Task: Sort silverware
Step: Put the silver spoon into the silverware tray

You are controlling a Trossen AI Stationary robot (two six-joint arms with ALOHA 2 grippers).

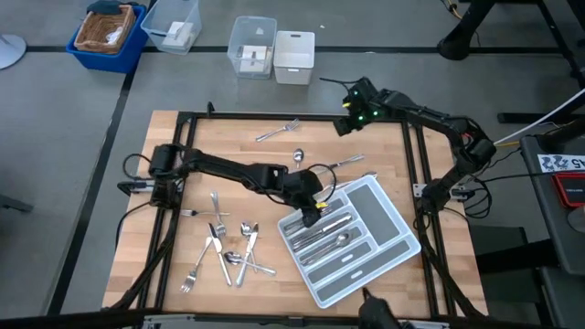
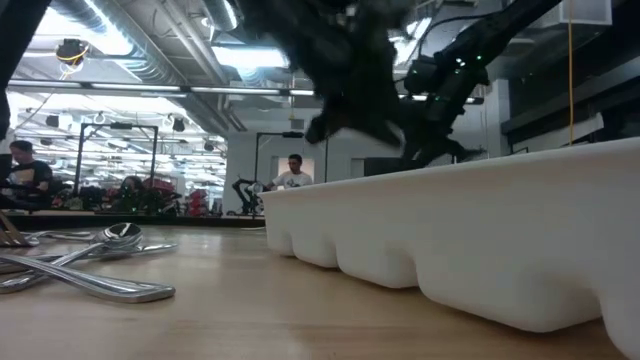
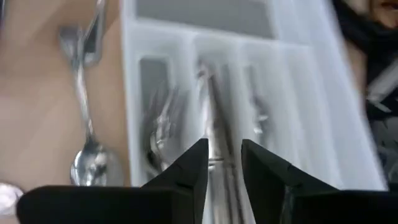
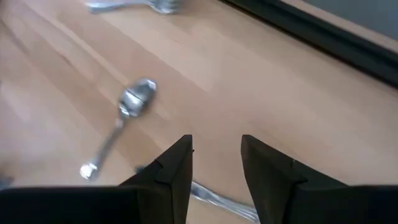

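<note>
Step in hand: a drop-off, by my reading. The left gripper [image 1: 312, 208] hangs over the far-left end of the tray [image 1: 384, 206], above one of its long slots.
Left gripper state: fingers [image 3: 188, 167] parted with a narrow gap and nothing pinched between them. A slim silver piece [image 3: 214, 134] lies in the slot straight below the gap; whether it touches the fingertips I cannot tell.
Sorted so far: several pieces [image 1: 331, 230] lie lengthwise in the tray's slots, just ahead of the left gripper.
Left to sort: a loose heap [image 1: 227, 249] on the table, back toward that arm's base side and well clear of it; a fork [image 1: 278, 130] and a spoon [image 1: 298, 156] farther out, between the 2 arms.
Right gripper: the right gripper [image 1: 350, 117] waits at the far table edge, fingers [image 4: 173, 163] partly open and empty. A spoon [image 4: 122, 124] lies on the wood just ahead of it, and a handle [image 4: 217, 200] passes under the fingertips.
Next move calls for: lifting the left gripper straight up clear of the slot walls, then swinging it to the heap with the fingers wider, lined across 1 handle.
</note>
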